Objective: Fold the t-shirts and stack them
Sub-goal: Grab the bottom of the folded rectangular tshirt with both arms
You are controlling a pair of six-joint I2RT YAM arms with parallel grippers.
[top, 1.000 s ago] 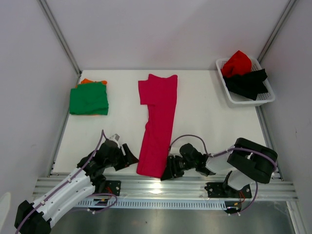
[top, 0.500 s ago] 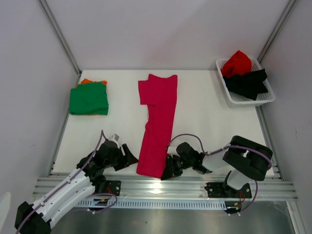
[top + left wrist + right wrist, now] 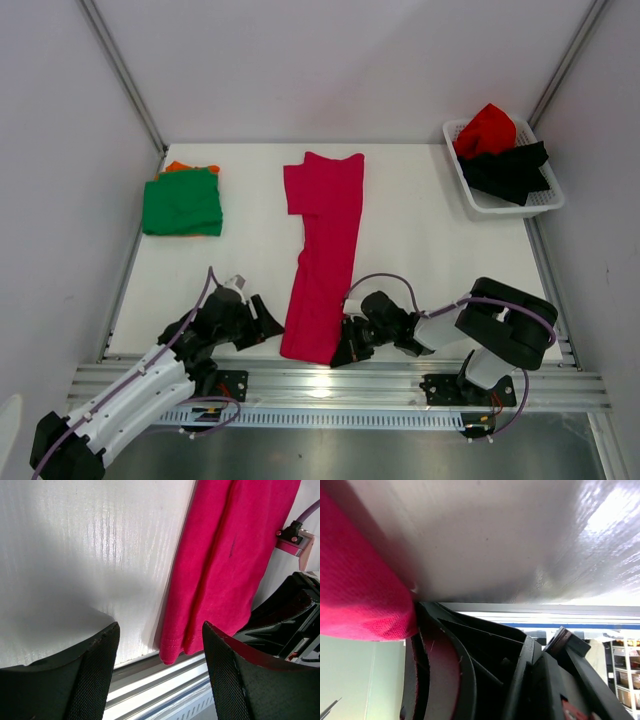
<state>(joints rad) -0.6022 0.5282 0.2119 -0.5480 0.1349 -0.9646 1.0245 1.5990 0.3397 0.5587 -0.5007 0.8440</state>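
Top external view: the pink shirt [image 3: 325,250] lies as a long narrow strip down the middle of the table [image 3: 430,250], collar end far, hem at the near edge. The right gripper [image 3: 343,352] sits low at the hem's right corner with its jaws closed. The right wrist view shows pink cloth bunched against a black finger [image 3: 445,670], so the corner appears pinched, though how deep the bite goes cannot be told. The left gripper [image 3: 266,322] stands wide open and holds nothing. In the left wrist view the hem's left corner shows between its fingers, nearer the right one and apart from both pads. The step in hand is judged to be taking the hem for a lengthwise fold. To do it well, the left gripper should reach forward until the corner is between its pads. It should then close on all layers, and both corners should rise level so the hem stays straight. A green shirt [image 3: 182,203] lies folded on an orange shirt [image 3: 178,167] at far left.
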